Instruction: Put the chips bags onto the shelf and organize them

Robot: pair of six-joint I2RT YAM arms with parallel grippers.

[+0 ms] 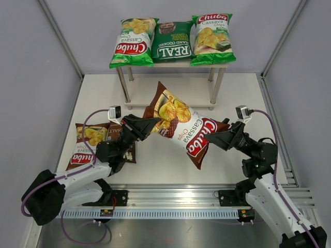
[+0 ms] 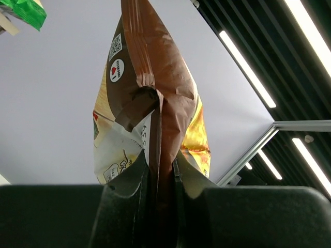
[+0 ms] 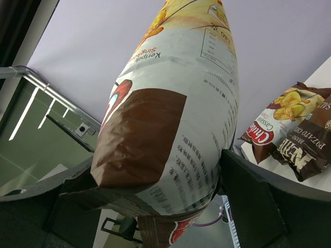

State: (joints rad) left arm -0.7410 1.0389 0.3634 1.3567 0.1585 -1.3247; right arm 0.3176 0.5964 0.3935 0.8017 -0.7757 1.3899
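Near the arms, the left gripper [image 1: 150, 125] clamps one end and the wide-open right gripper [image 1: 214, 137] is closing around the opposite end of the brown Chuba bag [image 1: 181, 124], held above the table's middle. Beyond it, the shelf [image 1: 191, 92] has a full top tier. Both arms should probably move together, keeping the bag low and level for the lower board.

White table [image 1: 155, 168], grey walls [image 1: 31, 77], metal rail [image 1: 176, 199] along near edge.

The left gripper [image 2: 161, 173] pinches the crimped end of a brown bag [image 2: 155, 88] between its dark fingers [image 2: 129, 181]. The bag rises away from the camera, showing a QR code [image 2: 116, 46], a round sticker [image 2: 117, 70] with a red heart, and a gold side on the right. A corner of a green bag [image 2: 23, 11] shows at far left. Ceiling lights [image 2: 248, 70] run along the right.
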